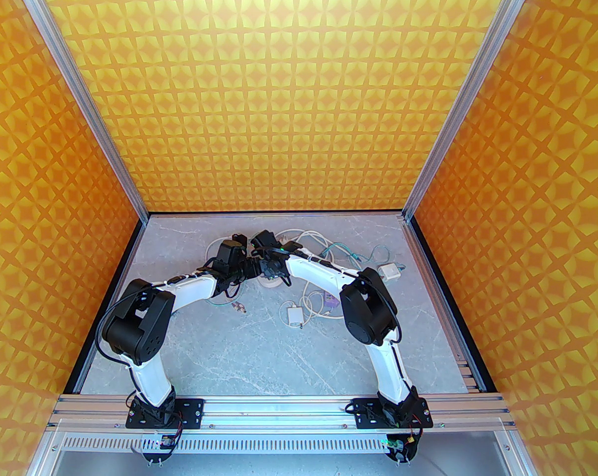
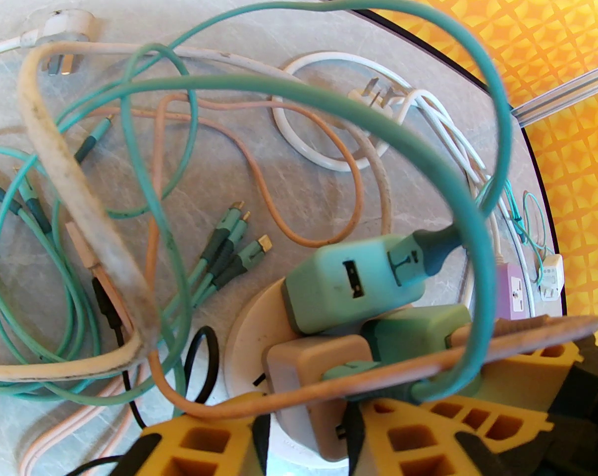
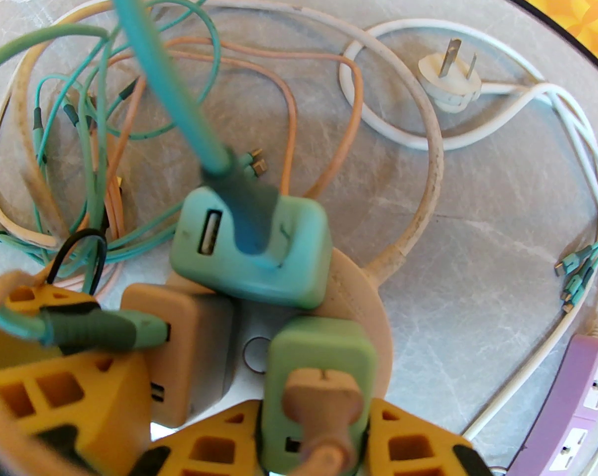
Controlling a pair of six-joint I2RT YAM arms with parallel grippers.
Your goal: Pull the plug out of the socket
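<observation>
A round white socket [image 1: 271, 281] [image 2: 246, 337] [image 3: 365, 310] lies on the marble table with three adapters plugged in. A teal adapter [image 2: 348, 285] [image 3: 249, 251] carries a thick teal cable. My left gripper [image 2: 308, 439] [image 1: 255, 264] is shut on the beige adapter [image 2: 313, 370] [image 3: 175, 325], one yellow finger on each side. My right gripper [image 3: 318, 446] [image 1: 273, 267] is shut on the green adapter [image 3: 318, 360] [image 2: 412, 330], which has a beige cable plug in its top. The two wrists meet over the socket and hide most of it from above.
Loose teal, beige and white cables tangle around the socket and loop over both wrists. A white wall plug [image 3: 452, 85] [image 2: 378, 99] lies behind it, and a purple power strip [image 3: 581, 399] [image 2: 512, 290] to the right. White chargers [image 1: 390, 270] [image 1: 295, 315] sit nearby. Patterned walls enclose the table.
</observation>
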